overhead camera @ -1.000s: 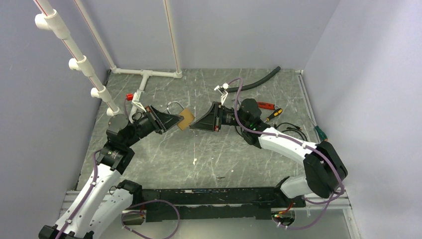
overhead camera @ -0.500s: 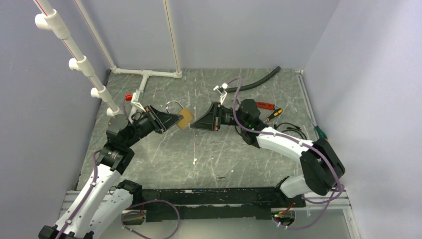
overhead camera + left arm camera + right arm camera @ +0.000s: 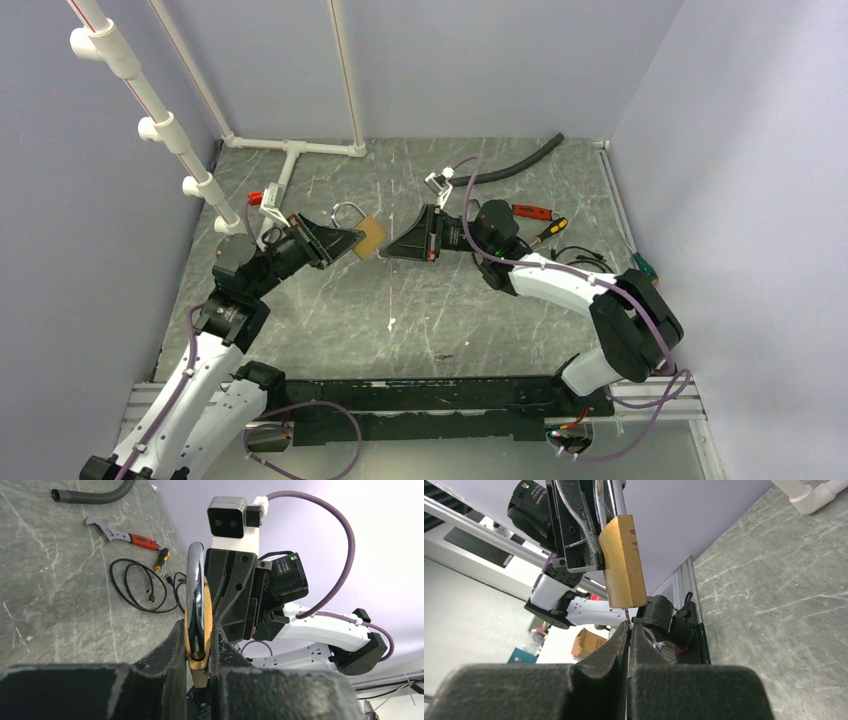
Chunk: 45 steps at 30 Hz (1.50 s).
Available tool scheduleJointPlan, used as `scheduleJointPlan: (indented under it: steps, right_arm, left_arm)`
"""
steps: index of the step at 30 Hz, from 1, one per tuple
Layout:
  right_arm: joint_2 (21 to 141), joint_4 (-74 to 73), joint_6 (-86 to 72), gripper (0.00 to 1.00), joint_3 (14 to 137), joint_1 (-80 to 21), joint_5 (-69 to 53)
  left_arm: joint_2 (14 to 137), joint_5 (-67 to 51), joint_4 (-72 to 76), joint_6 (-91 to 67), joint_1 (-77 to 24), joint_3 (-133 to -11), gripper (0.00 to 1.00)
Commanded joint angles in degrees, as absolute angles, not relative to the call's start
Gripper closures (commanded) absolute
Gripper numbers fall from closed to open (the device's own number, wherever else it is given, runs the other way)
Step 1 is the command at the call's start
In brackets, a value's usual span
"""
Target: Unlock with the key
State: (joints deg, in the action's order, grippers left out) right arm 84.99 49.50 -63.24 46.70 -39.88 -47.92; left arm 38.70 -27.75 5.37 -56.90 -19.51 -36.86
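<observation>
Fingers (image 3: 599, 680) of the right gripper (image 3: 628, 626) pinch tight on the key (image 3: 626, 615), a thin sliver under the padlock (image 3: 624, 562) (clamped in the left gripper (image 3: 196, 635)), above a grey veined table (image 3: 480, 310) between plain lilac walls (image 3: 480, 60).

key (image 3: 626, 614): all but a thin sliver hidden between the pressed-together jaws of the right gripper (image 3: 628, 630); entry into keyhole could not be told | padlock (image 3: 623, 562): shackle top cut off by the picture's edge above those jaws | left wrist view: padlock body jutting out from between jaw tips of the left gripper (image 3: 198, 645)
</observation>
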Motion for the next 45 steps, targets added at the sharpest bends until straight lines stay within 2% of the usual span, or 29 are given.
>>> scheduleJointPlan:
  steps: [1,6,12,17,33,45]
  right_arm:
    - [86.61,58.75,-68.41,1.0,48.8,-40.21,-47.72]
    - [87.95,61.27,-70.66,1.0,50.3,-40.01,-46.86]
    - [84.69,51.97,-64.45,1.0,51.83,-39.81,-42.5]
    - [86.03,51.98,-65.95,1.0,53.53,-39.73,-41.98]
    - [89.66,60.85,-72.96,1.0,55.06,-38.27,-41.05]
    - [95.66,80.27,-88.9,1.0,54.36,-36.94,-43.68]
  left_arm:
    - [37.09,-29.97,13.88,-58.37,-19.6,-36.91,1.0]
    - [36.79,-30.63,13.26,-58.39,-19.6,-36.32,1.0]
    - [36.27,-31.01,8.01,-55.23,-19.6,-37.37,1.0]
    - [36.61,-32.73,9.74,-55.31,-19.6,-36.26,1.0]
    - [39.49,-37.42,12.07,-53.66,-19.6,-35.07,1.0]
    - [38.46,-40.62,10.29,-49.4,-19.6,-36.2,1.0]
